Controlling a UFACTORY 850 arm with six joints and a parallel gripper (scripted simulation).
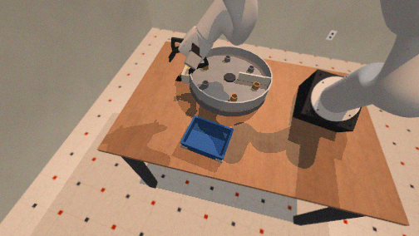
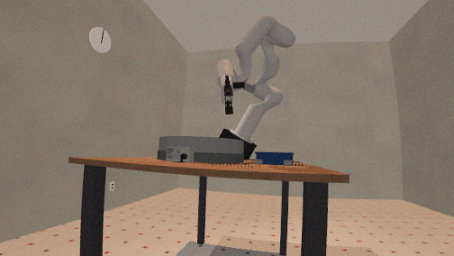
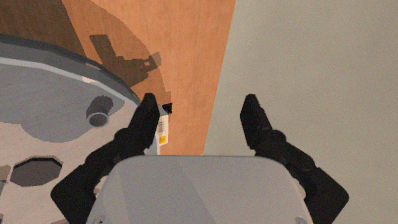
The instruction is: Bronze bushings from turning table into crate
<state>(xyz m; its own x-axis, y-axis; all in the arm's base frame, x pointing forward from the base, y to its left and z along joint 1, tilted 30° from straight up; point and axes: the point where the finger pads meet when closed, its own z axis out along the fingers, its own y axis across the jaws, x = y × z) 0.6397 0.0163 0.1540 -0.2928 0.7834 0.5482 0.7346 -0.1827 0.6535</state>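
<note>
Bushings number six in the top view, all on the round turning table (image 1: 230, 109) (image 2: 203, 145) (image 3: 60, 62): three bronze and three steel. Of the bronze ones, one (image 1: 256, 85) sits close beside a pale, straight divider (image 1: 254, 78), another (image 1: 234, 97) stands near the rim on the blue crate's side, and the third (image 1: 205, 66) is partly hidden by the gripper (image 1: 182, 63) (image 2: 229, 110) (image 3: 200, 97). Two steel bushings (image 1: 227, 59) (image 1: 251, 69) stand toward the far rim; the remaining steel one (image 1: 204, 84) is in shadow near the rim. The gripper's two black fingers are spread wide with nothing between them, raised above the table and out past the turntable's edge. A single crate (image 1: 204, 153) (image 2: 274, 158), rectangular and open-topped, sits apart from the turntable on the brown, wood-grained tabletop (image 1: 270, 166) (image 2: 203, 168) (image 3: 192, 60). The divider rises from the disc as a low wall, and the grey rim encircles all six pieces. At the centre is one dark, flat hub (image 1: 229, 77) (image 3: 36, 171). Just beside the outer wall is a pale control box (image 1: 185, 76) (image 2: 173, 153) (image 3: 163, 131) with a black knob. The arm stands on a black, angular base (image 1: 305, 83) (image 2: 249, 150).
</note>
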